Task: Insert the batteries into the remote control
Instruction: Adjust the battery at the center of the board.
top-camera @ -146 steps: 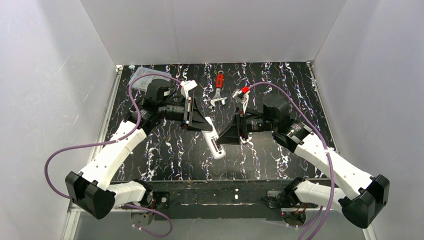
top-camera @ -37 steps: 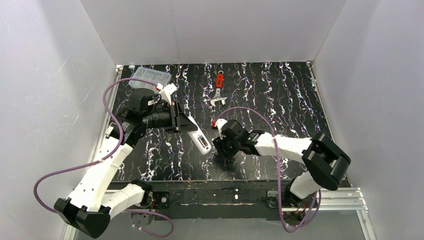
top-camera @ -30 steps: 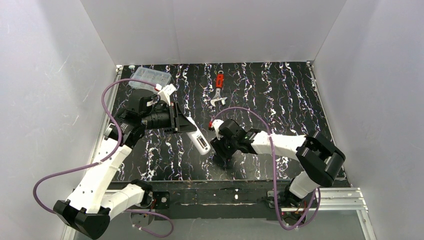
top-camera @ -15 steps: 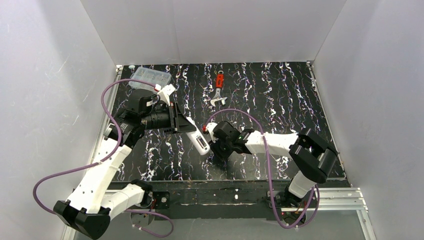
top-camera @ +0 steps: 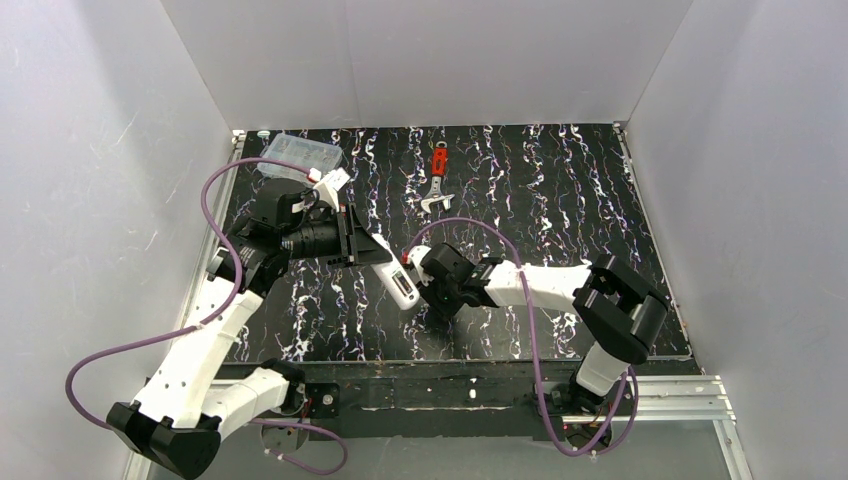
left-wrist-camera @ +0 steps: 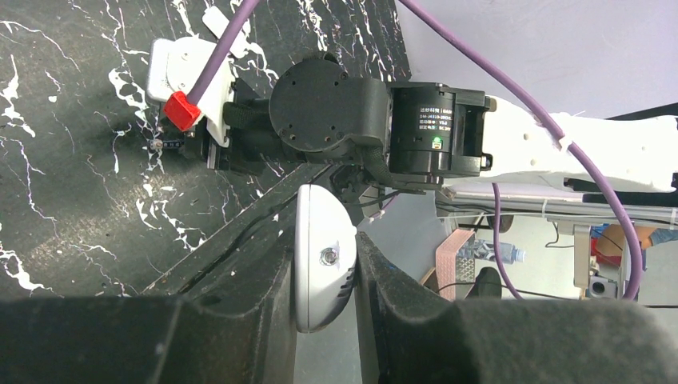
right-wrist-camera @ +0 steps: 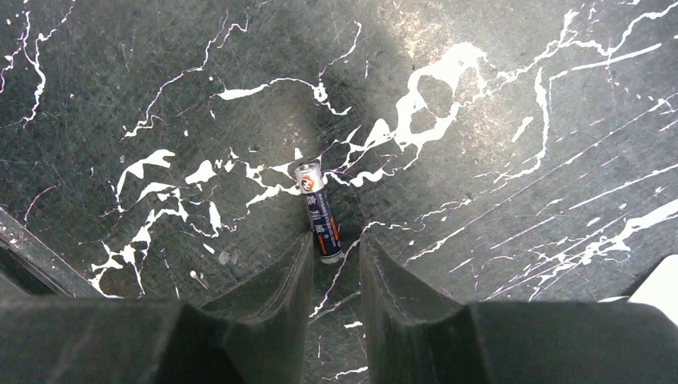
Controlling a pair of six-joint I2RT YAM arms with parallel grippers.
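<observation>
My left gripper [top-camera: 372,251] is shut on the white remote control [top-camera: 396,281] and holds it above the table, tilted down to the right. In the left wrist view the remote's end [left-wrist-camera: 323,264] is clamped between the two fingers. My right gripper [top-camera: 440,306] points down at the table just right of the remote. In the right wrist view one dark battery [right-wrist-camera: 320,212] lies flat on the marble table. Its near end sits in the gap of my right gripper [right-wrist-camera: 336,244], whose jaws stand slightly apart and do not touch it. The second battery is not visible.
A red-handled wrench [top-camera: 437,180] lies at the back middle. A clear plastic box [top-camera: 300,155] sits at the back left corner. The right arm's wrist [left-wrist-camera: 344,112] fills the left wrist view just beyond the remote. White walls enclose the table.
The right arm has dropped to the table and slid left to just beside the remote, its fingers now around the battery's end. The left arm pulled back left with the remote, then held still.
</observation>
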